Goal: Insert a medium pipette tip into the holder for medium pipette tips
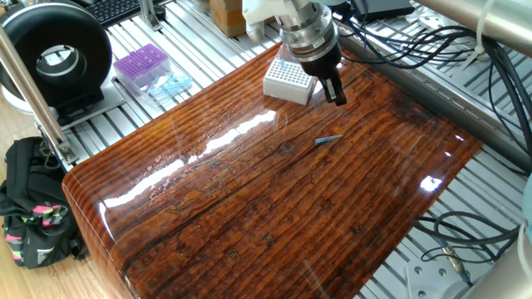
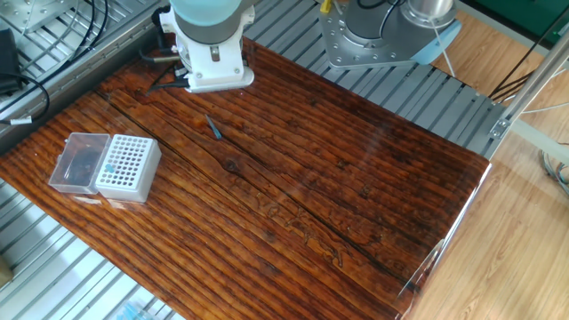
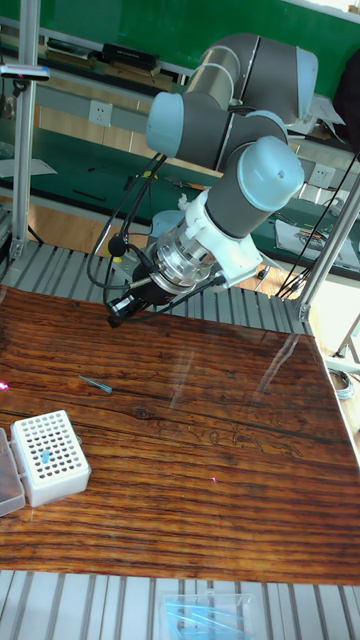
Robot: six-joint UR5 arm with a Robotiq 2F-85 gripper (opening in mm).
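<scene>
The medium pipette tip (image 1: 327, 140) lies flat on the glossy wooden table, a thin blue-grey cone, also seen as the tip (image 2: 213, 127) and the tip (image 3: 97, 384). The holder (image 1: 289, 80) is a white box with a grid of holes; in the other fixed view the holder (image 2: 127, 166) has its clear lid (image 2: 78, 163) folded open beside it. One bluish tip stands in the holder (image 3: 50, 455). My gripper (image 1: 335, 90) hangs tilted above the table beyond the tip, on the side away from the holder, touching neither. Its dark fingers look shut with nothing between them, as the gripper (image 3: 118, 316) also shows.
A purple tip rack (image 1: 141, 66) and a clear bag of tips (image 1: 170, 84) sit on the metal frame left of the table. A black round device (image 1: 56, 55) stands at far left. Cables (image 1: 432, 50) run behind the table. The arm's base (image 2: 382, 31) is at the right edge.
</scene>
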